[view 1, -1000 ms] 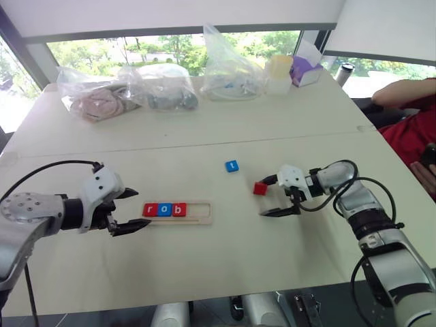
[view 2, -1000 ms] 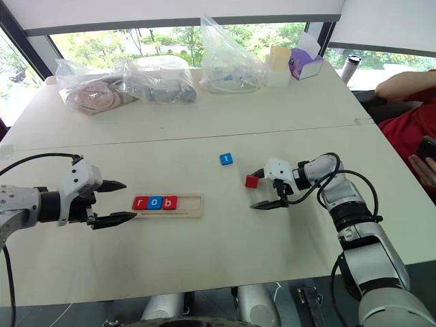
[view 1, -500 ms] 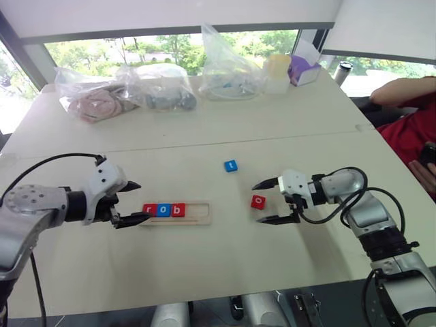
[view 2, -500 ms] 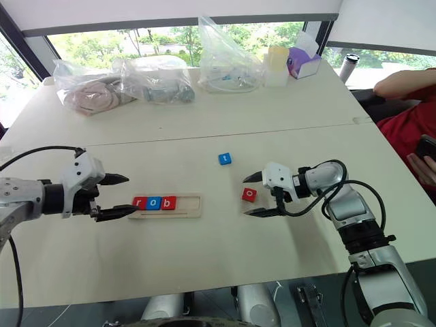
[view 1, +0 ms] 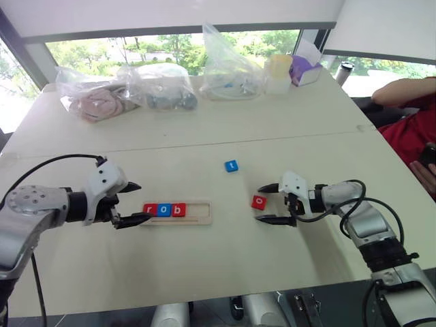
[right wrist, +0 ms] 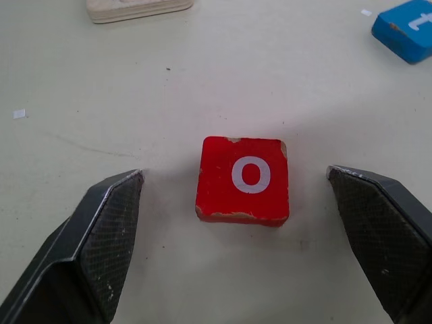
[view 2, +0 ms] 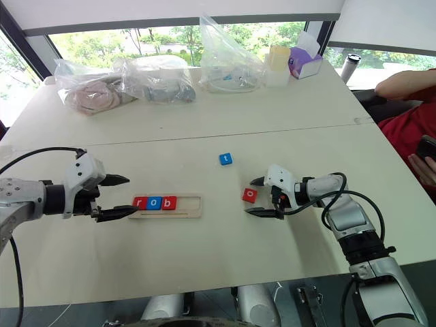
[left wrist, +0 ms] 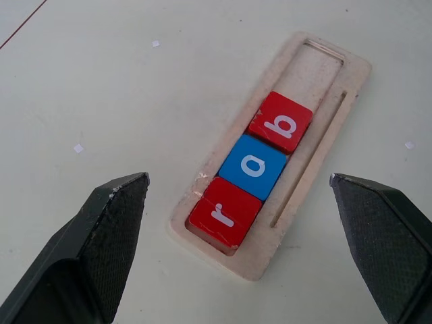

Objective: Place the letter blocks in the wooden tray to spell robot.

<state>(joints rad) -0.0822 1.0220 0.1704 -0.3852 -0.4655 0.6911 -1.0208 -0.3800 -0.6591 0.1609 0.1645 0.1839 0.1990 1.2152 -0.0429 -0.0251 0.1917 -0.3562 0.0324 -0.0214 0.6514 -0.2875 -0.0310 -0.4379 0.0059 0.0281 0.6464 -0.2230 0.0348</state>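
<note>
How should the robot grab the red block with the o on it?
Probably by its two opposite side edges, coming in low from the right. The red o block lies flat on the table, letter up, with space all around it. The right claw is open with a finger on each side, apart from it, so squeezing shut there should pinch it.

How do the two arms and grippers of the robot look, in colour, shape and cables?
Both arms are silver-grey metal with black joint rings and loose black cables looping along them. The left gripper and the right gripper each have a white housing and two black pointed fingers with a finely textured inner face.
</note>
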